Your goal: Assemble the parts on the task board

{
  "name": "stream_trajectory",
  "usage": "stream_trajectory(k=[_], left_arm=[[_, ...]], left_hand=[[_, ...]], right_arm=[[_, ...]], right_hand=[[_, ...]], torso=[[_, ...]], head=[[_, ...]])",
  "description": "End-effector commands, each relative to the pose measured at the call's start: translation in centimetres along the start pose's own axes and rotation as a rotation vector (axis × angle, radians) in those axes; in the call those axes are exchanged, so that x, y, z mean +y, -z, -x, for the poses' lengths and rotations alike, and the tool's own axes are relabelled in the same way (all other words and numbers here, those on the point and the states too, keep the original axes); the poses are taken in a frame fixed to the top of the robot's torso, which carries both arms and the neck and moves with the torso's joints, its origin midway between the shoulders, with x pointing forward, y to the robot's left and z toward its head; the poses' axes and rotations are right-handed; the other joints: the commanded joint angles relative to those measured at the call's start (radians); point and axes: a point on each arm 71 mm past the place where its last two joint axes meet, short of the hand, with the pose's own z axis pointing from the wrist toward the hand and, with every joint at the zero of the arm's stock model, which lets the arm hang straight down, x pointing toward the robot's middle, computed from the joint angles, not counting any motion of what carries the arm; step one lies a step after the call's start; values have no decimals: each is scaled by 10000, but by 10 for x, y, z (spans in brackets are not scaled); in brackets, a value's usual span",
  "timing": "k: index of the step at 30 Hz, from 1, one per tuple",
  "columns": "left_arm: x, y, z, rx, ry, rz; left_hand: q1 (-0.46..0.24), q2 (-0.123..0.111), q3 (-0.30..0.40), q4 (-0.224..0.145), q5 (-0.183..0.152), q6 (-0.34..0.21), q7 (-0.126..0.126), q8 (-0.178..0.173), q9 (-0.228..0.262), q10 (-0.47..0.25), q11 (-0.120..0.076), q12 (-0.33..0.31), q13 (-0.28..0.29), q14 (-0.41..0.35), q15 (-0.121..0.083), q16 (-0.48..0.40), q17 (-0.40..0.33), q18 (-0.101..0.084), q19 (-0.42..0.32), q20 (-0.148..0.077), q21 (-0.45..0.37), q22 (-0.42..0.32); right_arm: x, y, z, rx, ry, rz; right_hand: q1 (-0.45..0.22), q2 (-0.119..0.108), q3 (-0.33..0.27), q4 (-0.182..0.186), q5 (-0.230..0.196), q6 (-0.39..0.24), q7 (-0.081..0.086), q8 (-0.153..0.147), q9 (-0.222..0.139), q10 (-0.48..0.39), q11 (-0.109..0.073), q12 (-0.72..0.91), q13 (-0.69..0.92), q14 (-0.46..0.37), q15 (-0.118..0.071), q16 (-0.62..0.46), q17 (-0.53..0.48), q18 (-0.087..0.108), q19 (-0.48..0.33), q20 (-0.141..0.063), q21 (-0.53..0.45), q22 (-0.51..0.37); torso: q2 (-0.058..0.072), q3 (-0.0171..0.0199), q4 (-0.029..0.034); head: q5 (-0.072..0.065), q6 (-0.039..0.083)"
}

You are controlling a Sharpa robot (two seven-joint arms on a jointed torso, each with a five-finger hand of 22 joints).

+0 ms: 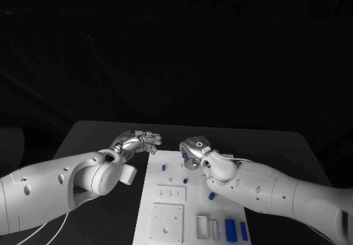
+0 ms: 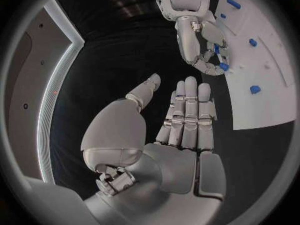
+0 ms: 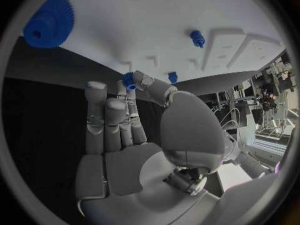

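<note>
Black table [image 1: 103,132] under dark surroundings, white task board [image 1: 166,204] in its middle, both hands at the board's far edge.

Right hand [image 1: 195,149] pinches a small blue part [image 3: 129,80] at its fingertips, poised over the board's far end near the blue gear [image 3: 49,21]. Left hand [image 1: 138,141] hovers beside the board's far left corner, released, fingers straight and holding nothing. More blue parts [image 1: 235,229] stand near the board's near right corner. To seat the pinched piece well, I judge it should be squared over its socket, lowered slowly and released only once seated.
</note>
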Motion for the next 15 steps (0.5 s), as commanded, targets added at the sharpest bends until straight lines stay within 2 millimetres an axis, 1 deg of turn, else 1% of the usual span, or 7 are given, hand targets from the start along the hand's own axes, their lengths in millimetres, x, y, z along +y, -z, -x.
stream_trajectory(k=[1, 3, 15], left_arm=[[-2, 0, -3, 157, -24, -112], [-3, 0, -3, 169, -39, -120], [-6, 0, -4, 211, -77, -194]], left_hand=[[-76, -19, 49, -7, 20, -12, 18, -40, 10, -16, 21, -34, 18, -77, -26, 45, 15, 156, -77, 18, 48, 194], [-75, -21, 50, -7, 20, -12, 18, -41, 10, -15, 21, -36, 20, -77, -26, 45, 15, 156, -78, 18, 49, 194], [-73, -28, 56, -10, 20, -12, 18, -45, 13, -12, 20, -43, 28, -77, -27, 46, 16, 157, -80, 18, 54, 194]], right_arm=[[3, -1, -1, 147, 6, 156], [3, -1, -1, 167, -30, 167], [6, -3, -2, 253, -39, 199]], right_hand=[[62, -30, 42, -3, 32, 68, -9, 22, 14, 260, 54, 0, 155, -112, -121, 59, -12, 629, 50, -107, 41, 229], [62, -28, 42, -2, 32, 67, -9, 20, 14, 260, 54, -2, 156, -112, -121, 60, -13, 629, 49, -106, 43, 229], [58, -23, 45, -1, 32, 65, -7, 15, 16, 259, 56, -11, 160, -115, -119, 65, -17, 629, 39, -106, 54, 229]], torso=[[7, -5, 8], [10, -7, 13], [15, -11, -8]], head=[[30, -20], [31, -18], [59, -59]])
